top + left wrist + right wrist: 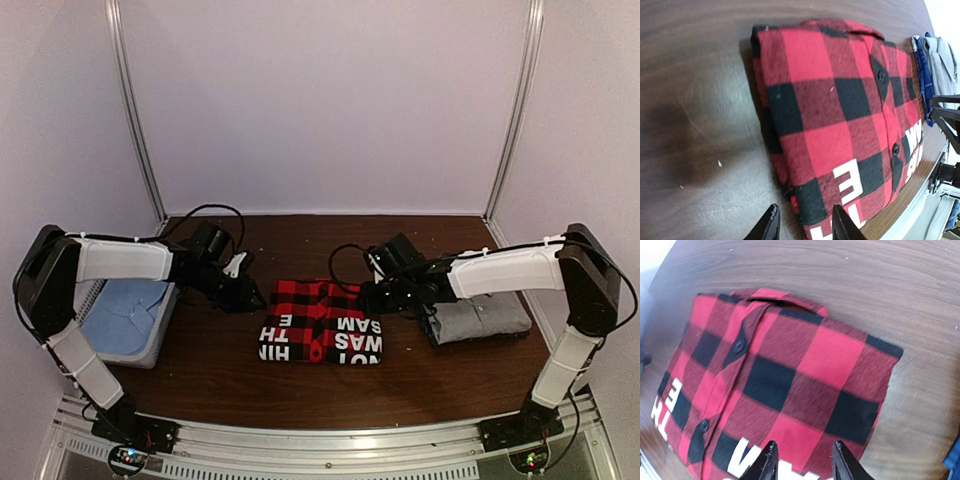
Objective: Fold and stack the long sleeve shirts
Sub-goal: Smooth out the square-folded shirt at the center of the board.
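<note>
Flannel shirt (320, 322) lies folded into a neat rectangle at the middle of the tabletop (230, 375), with white block letters along its near band. Your left end effector (245, 295) sits at the shirt's left edge. The wrist view shows its fingers (771, 225) spread, one over bare wood and one over the cloth's corner, pinching nothing. Your right end effector (372, 297) is at the shirt's right edge, its fingers (765, 462) likewise spread above the red and black checks. Look right: the grey shirt (485, 318) lies folded under the right arm, beside the flannel and not touching it. Far left, a blue cloth (125, 312) rests in a pale bin (150, 350).
</note>
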Motion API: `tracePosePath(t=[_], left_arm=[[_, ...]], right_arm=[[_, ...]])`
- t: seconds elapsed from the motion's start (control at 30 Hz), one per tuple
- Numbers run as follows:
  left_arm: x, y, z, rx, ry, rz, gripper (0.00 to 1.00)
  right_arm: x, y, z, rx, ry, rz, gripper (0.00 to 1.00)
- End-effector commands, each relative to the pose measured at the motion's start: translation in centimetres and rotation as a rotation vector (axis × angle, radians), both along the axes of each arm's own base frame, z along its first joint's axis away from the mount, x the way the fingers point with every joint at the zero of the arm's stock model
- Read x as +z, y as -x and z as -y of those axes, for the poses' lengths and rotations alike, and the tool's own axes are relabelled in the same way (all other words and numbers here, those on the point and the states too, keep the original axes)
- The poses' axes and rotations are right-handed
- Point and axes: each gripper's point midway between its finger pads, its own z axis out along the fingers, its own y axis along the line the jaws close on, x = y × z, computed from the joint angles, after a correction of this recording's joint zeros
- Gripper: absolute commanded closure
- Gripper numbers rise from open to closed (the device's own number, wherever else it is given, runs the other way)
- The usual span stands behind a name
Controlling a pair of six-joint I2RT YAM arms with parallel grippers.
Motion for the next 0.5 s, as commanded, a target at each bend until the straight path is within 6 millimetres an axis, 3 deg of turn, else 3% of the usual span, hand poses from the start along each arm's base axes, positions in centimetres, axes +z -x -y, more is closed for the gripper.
tracePosePath(t=[0.0, 0.13, 0.33, 0.47], left_arm=[[0.3, 0.6, 0.4, -0.005, 0.062, 0.024, 0.62], [-0.9, 1.4, 0.3, -0.01, 0.073, -0.007, 0.61], [-2.0, 1.7, 0.6, -0.016, 0.091, -0.036, 0.6], [-2.8, 1.7, 0.7, -0.019, 0.086, -0.052, 0.6]], right_arm=[[0.0, 2.8, 0.4, 0.014, 0.041, -0.015, 0.62], [-0.9, 5.0, 0.0, 0.036, 0.042, -0.043, 0.62], [-4.0, 7.3, 0.5, 0.037, 0.039, -0.115, 0.63], [-4.4, 8.1, 1.0, 0.028, 0.028, -0.125, 0.63]])
